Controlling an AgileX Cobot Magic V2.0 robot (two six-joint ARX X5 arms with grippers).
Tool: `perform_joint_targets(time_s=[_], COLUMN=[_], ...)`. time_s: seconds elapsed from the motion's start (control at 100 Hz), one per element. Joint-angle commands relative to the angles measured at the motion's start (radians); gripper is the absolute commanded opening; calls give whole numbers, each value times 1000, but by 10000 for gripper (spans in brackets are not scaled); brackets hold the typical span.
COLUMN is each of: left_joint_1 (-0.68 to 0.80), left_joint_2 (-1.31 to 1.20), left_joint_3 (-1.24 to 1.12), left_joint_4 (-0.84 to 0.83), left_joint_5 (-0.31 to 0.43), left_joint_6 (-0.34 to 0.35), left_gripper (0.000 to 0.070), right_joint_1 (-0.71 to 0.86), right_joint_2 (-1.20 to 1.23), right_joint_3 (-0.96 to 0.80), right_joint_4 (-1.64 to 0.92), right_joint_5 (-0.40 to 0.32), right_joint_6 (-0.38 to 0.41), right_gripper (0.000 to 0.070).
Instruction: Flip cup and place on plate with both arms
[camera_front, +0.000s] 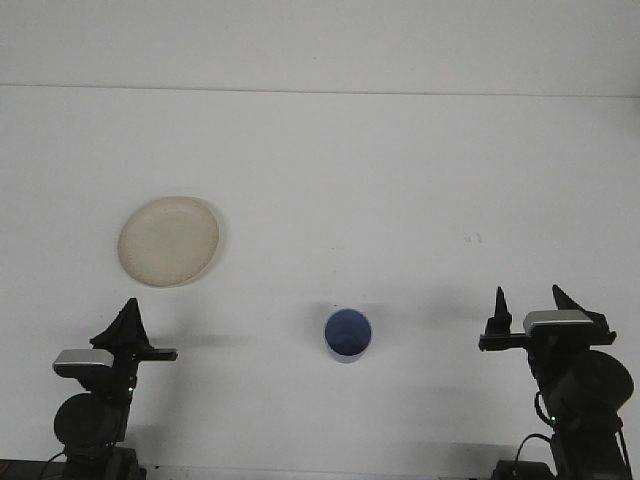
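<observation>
A blue cup stands upright on the white table, mouth up, low in the middle. A cream plate lies flat to the left and farther back. My left gripper rests at the table's front left, below the plate, its fingers meeting in a single point with nothing held. At the front right, level with the cup, my right gripper is empty with its two fingertips spread apart. Both grippers are well away from the cup.
The table's far edge meets a pale wall at the back. A small dark mark shows on the table right of centre.
</observation>
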Motion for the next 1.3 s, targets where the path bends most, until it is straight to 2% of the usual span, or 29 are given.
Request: perform_joint_targets(time_s=[0.0,0.78,1.01,1.18,1.29], left_joint_1=[0,0,0,0,0], left_joint_2=[-2,-2,76,262,421], left_joint_3=[-19,12,232,477,658], left_joint_4=[10,-12,-211,-430,-614], left_joint_5=[-5,-5,-5,-3,24], left_joint_6=[0,-3,-6,-19,-28], left_gripper=[11,11,11,11,11], right_joint_1=[1,1,1,1,1], right_joint_2=[-8,-10,-10,-10,-10], right_joint_3=[14,14,14,14,14], right_joint_4=[7,8,8,8,8], right_joint_5=[1,6,6,6,6], right_joint_6=[-8,-8,-7,-4,-4], right_gripper=[573,573,573,572,572])
